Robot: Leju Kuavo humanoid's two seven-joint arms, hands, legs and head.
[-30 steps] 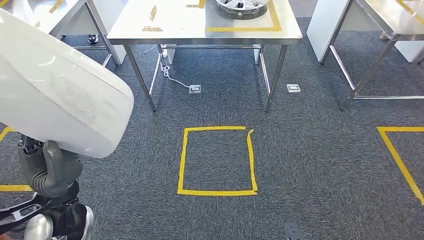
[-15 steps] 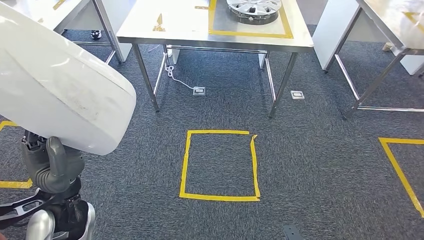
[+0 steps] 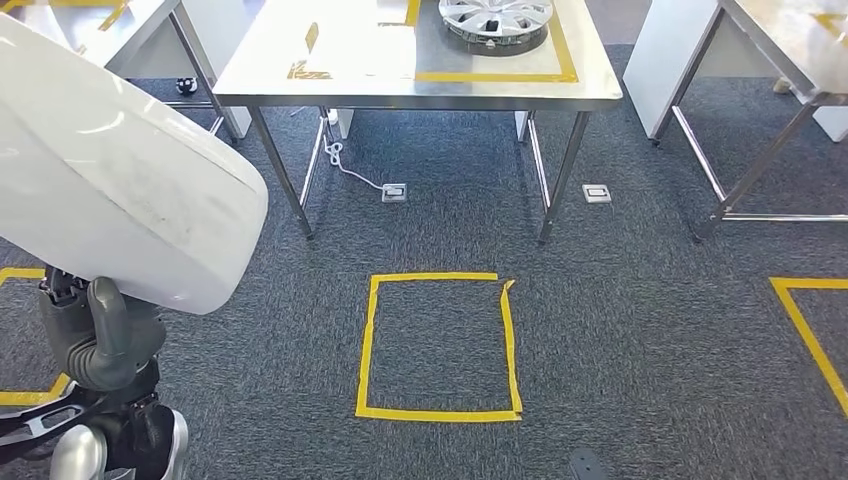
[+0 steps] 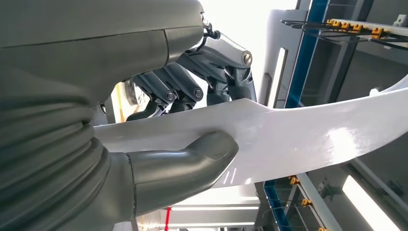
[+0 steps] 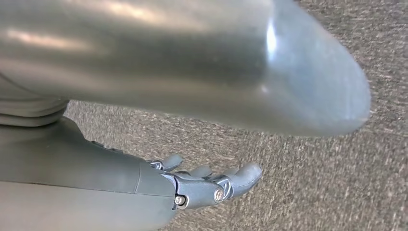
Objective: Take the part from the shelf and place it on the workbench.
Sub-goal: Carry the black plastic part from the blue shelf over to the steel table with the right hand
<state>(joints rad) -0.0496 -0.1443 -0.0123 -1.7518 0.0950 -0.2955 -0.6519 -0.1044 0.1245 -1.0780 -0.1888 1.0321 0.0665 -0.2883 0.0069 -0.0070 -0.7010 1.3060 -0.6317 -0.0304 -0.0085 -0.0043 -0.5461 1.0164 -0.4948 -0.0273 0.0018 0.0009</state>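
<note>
Left hand: the left hand (image 3: 100, 345) sits low on the robot's left side, gripping the white part (image 3: 110, 180); from the wrist camera the thick grey thumb (image 4: 192, 161) presses one face of the panel edge and the darker fingers (image 4: 192, 84) curl over the other face.
Right hand: the right hand (image 5: 192, 185) hangs over the carpet, fingers stretched out and a little apart, holding nothing.
Part: a large, smooth white panel with a rounded edge, carried above the left hand and tilted across the left side of the head view, clear of the floor and well apart from the workbench (image 3: 330, 85).
Workbench: a steel-legged table with a pale top straight ahead, across the carpet from the robot; yellow tape marks a rectangle on its top.
On the bench: a silver wheel cover (image 3: 495, 20) lies inside the taped rectangle, towards the far edge.
Floor: dark grey carpet (image 3: 620, 330) with a yellow tape square (image 3: 437, 345) between the robot and the workbench, and more yellow tape off to the right.
Under the bench: a floor socket (image 3: 394, 192) and a white cable (image 3: 350, 165) running to it; another floor socket is just right of the bench's right legs.
Sides: another metal table (image 3: 770, 60) stands to the right of the workbench, one more at far left.
</note>
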